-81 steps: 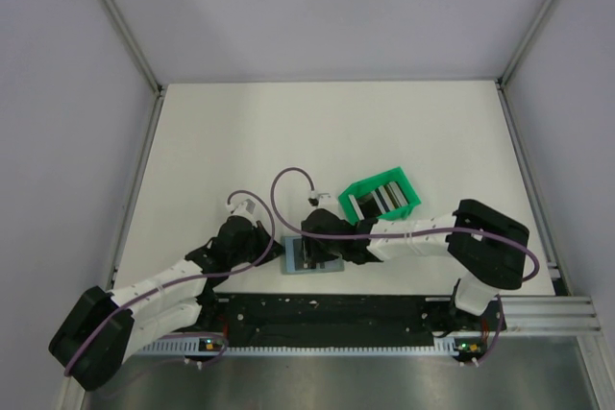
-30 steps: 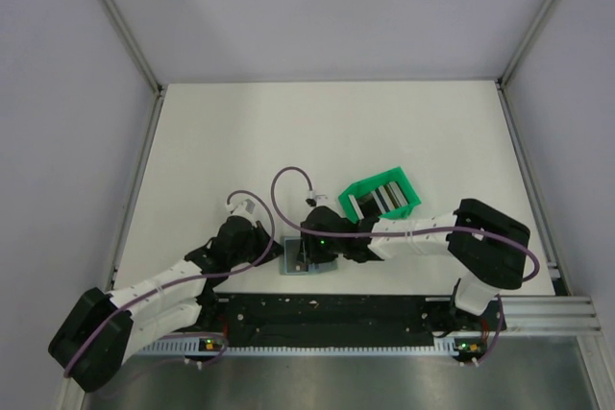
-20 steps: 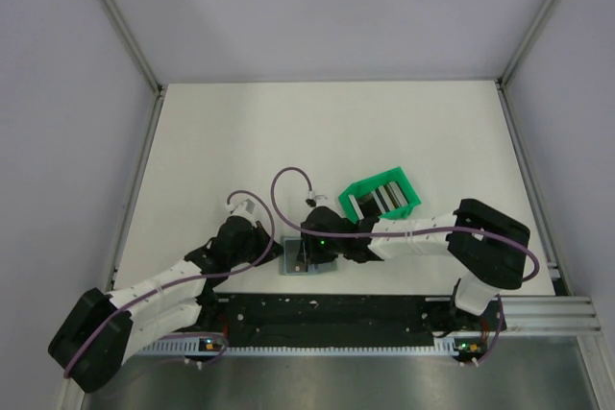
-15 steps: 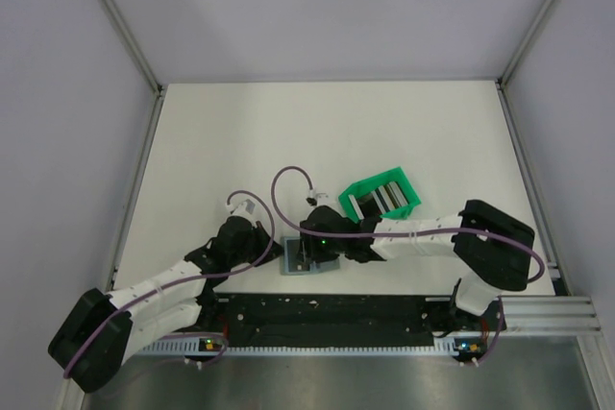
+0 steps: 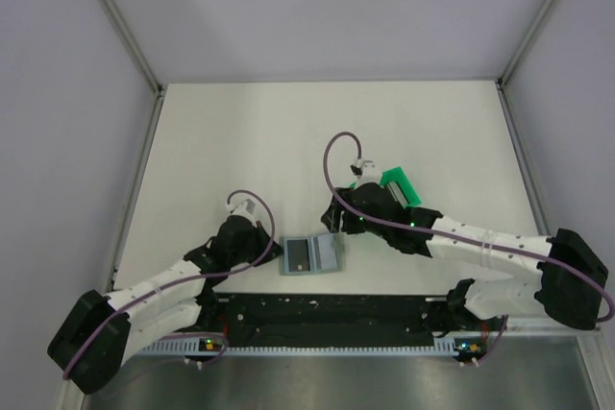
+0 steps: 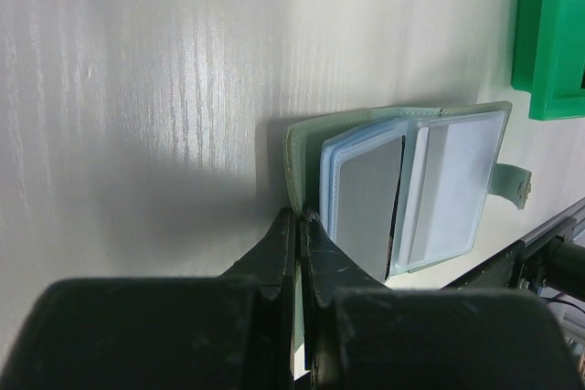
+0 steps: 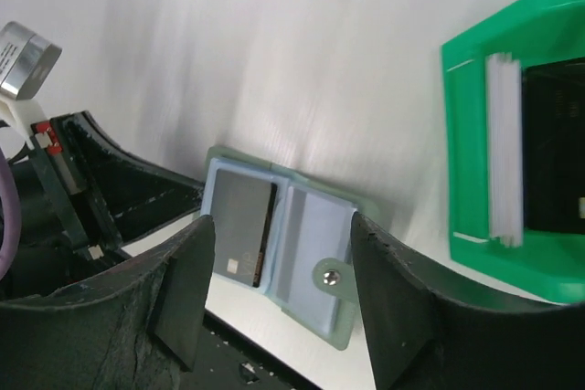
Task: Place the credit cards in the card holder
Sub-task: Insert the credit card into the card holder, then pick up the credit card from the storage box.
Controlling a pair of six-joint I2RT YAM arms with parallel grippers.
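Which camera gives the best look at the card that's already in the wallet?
Right wrist: the card lies face-up in the open holder, unobstructed, its small markings visible. Left wrist shows it closer but at a slant, a plain grey. Top external shows only a small dark patch.

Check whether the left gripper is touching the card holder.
Touching. In the left wrist view the left gripper is pinched shut on the grey-green cover edge of the card holder.
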